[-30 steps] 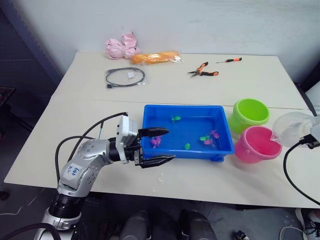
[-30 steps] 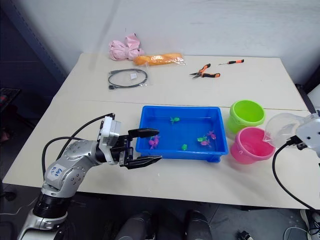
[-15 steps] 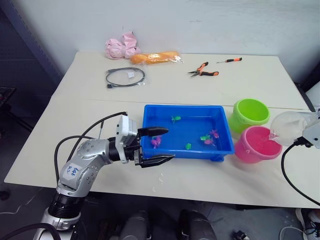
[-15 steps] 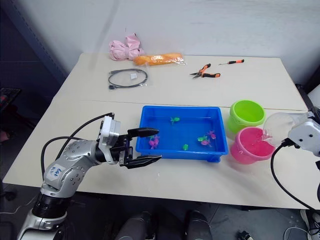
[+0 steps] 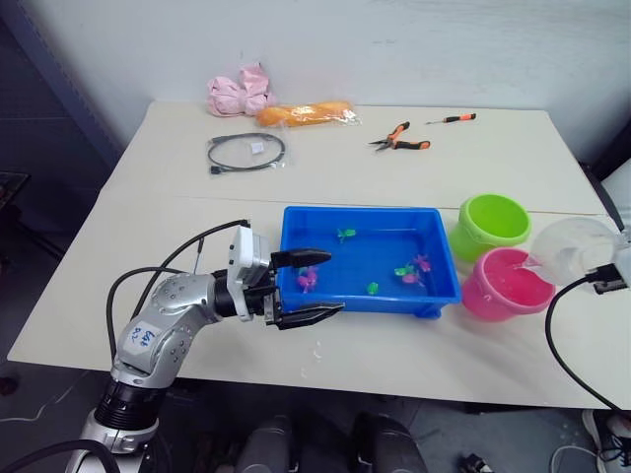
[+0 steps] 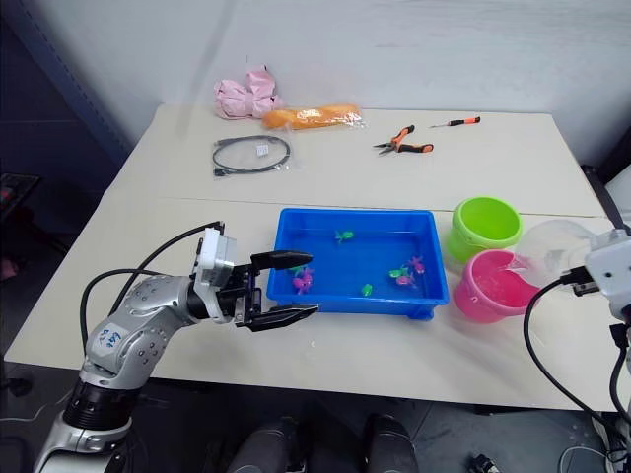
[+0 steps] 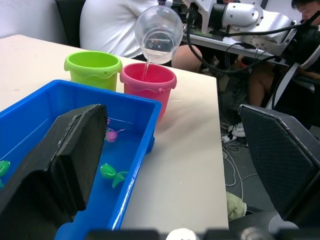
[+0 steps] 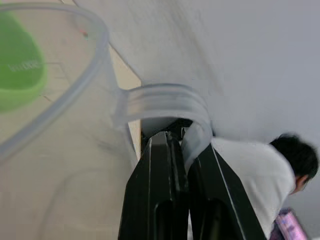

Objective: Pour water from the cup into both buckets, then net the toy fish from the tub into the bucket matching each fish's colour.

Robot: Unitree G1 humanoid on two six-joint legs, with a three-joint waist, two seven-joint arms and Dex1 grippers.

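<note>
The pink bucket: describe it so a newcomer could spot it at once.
Find the blue tub in the middle of the table. Two small buckets stand off its right end; the pink bucket is the nearer one, under the tilted clear cup, while its neighbour is lime green.

Pliers [image 5: 401, 139], screwdriver [image 5: 453, 118], coiled cable [image 5: 246, 151], pink and orange bags.

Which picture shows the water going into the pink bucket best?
The left wrist view: a thin stream falls from the tilted cup into the pink bucket. The eye views show the cup by the bucket's rim, the stream hard to see. The right wrist view shows the cup's handle.
</note>
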